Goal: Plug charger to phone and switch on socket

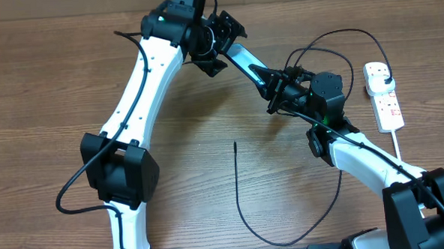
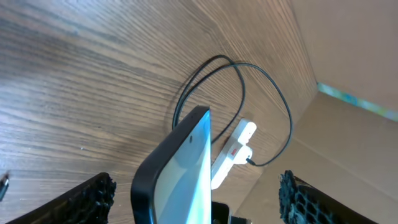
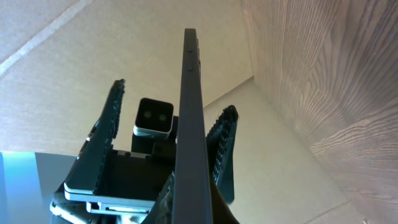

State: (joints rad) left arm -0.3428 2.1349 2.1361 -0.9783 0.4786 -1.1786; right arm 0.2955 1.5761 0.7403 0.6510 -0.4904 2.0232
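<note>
The phone [image 1: 243, 62] hangs in the air over the table, tilted, with my right gripper [image 1: 279, 92] shut on its lower end. In the right wrist view the phone [image 3: 191, 124] shows edge-on, rising from my right gripper [image 3: 193, 208]. My left gripper [image 1: 220, 36] stands open astride the phone's upper end. In the left wrist view the phone's light blue screen [image 2: 183, 171] sits between the fingers [image 2: 81, 202] with gaps on both sides. The white socket [image 1: 384, 95] lies at the right. The charger's black cable [image 1: 338, 35] loops from it, and its free tip [image 1: 235, 144] lies mid-table.
The charger cable [image 1: 283, 243] curves along the table's near edge under my right arm. A cardboard wall [image 2: 348, 137] stands behind the socket [image 2: 233, 152]. The socket's thick white cord [image 1: 398, 143] runs toward the right arm's base.
</note>
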